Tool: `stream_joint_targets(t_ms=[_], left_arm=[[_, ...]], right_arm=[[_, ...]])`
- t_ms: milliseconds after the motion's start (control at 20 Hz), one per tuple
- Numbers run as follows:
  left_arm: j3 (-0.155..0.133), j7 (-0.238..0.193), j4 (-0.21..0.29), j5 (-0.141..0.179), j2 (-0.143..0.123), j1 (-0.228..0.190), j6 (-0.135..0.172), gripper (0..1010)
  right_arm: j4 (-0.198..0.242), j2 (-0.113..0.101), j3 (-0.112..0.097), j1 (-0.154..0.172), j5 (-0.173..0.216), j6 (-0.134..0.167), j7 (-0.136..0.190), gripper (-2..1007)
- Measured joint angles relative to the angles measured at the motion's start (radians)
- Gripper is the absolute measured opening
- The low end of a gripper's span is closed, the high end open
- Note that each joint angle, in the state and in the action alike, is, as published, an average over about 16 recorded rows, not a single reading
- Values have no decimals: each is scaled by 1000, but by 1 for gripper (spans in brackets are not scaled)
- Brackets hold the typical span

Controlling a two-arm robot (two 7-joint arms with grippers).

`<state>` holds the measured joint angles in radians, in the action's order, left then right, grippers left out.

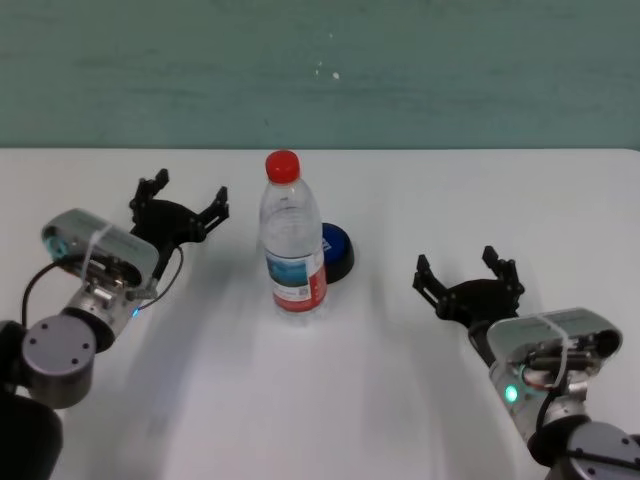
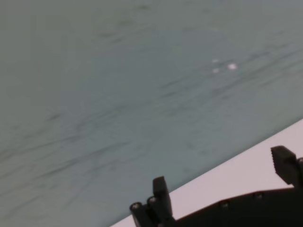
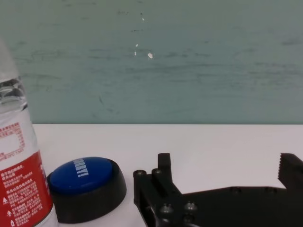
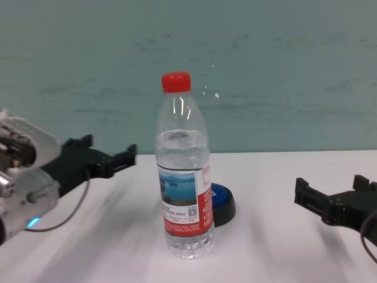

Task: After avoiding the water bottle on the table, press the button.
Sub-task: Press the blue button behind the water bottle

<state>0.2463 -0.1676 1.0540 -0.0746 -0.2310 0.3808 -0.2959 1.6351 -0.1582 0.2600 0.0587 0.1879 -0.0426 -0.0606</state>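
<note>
The white worktop [image 1: 400, 400] carries only two things near its middle: the water bottle [image 1: 293, 240] stands upright at the front, and the low blue button [image 1: 336, 250] sits just behind it and a little to the right, so the bottle blocks any straight reach from the near side. The left gripper [image 1: 180, 198] hovers to the bottle's left and the right gripper [image 1: 468, 273] sits well off to the right, each with its fingers spread open and holding nothing. I'd judge the right one better placed, since it has a clear line to the button past the bottle.

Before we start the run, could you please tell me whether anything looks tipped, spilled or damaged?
Nothing stands out. The water bottle stands upright and capped on the table, the button sits just behind it, and no spill shows.
</note>
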Motion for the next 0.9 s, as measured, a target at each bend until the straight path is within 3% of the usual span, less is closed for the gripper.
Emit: stream_joint_targets(t_ms=[450, 700, 900], left_arm=[[-78, 131, 244, -47, -3, -184, 105, 1000], [-104, 169, 377, -65, 10, -290, 164, 1000], [-116, 173, 468, -69, 23, -367, 197, 1000]], right_arm=[[0, 0, 0, 0, 0, 0, 0, 1004], [0, 0, 0, 0, 0, 0, 0, 1004], [0, 0, 0, 0, 0, 0, 0, 1004]])
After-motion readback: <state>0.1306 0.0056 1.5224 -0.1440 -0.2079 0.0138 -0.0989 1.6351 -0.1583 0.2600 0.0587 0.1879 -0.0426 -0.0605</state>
